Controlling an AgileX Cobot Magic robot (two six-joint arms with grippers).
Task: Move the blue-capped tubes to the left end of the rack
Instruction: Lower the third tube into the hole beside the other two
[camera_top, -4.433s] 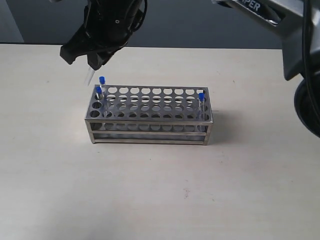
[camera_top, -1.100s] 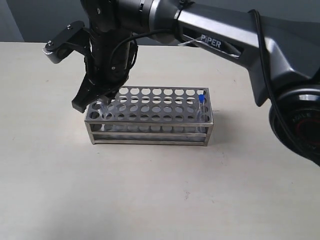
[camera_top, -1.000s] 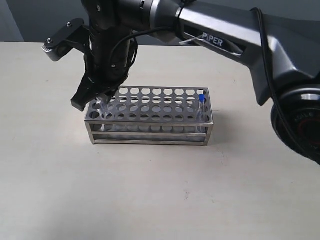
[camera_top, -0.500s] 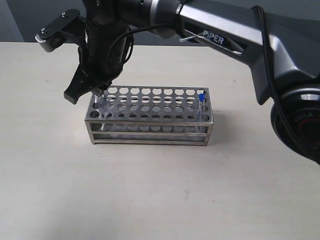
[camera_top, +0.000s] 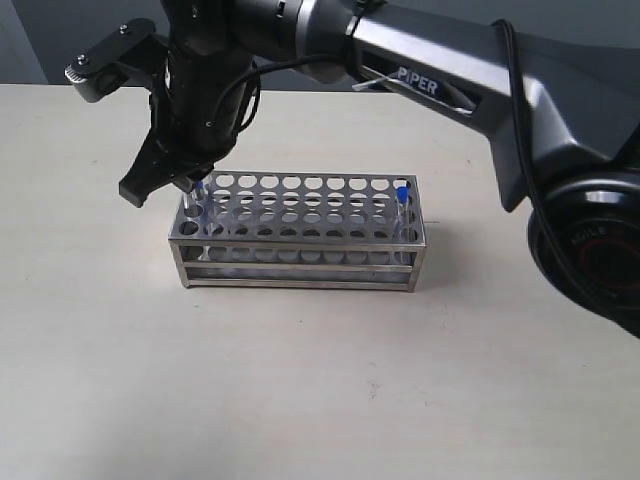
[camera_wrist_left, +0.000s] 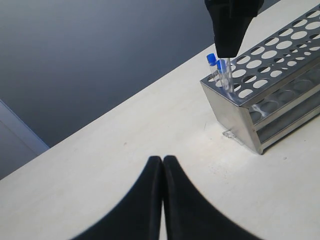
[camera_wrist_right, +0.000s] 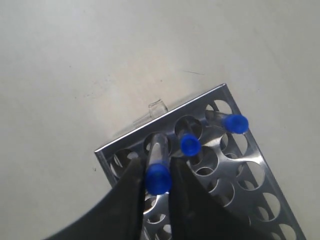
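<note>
Right jaws seem clamped on a blue-capped tube (camera_wrist_right: 158, 177) to seat it beside two others (camera_wrist_right: 190, 144) at the rack (camera_top: 300, 265) end nearest the tabletop's (camera_top: 300, 400) left edge; left jaws, unneeded, rest pressed together

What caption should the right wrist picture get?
End effector straddling one blue-capped tube at the rack end, two other tubes beside it.
</note>
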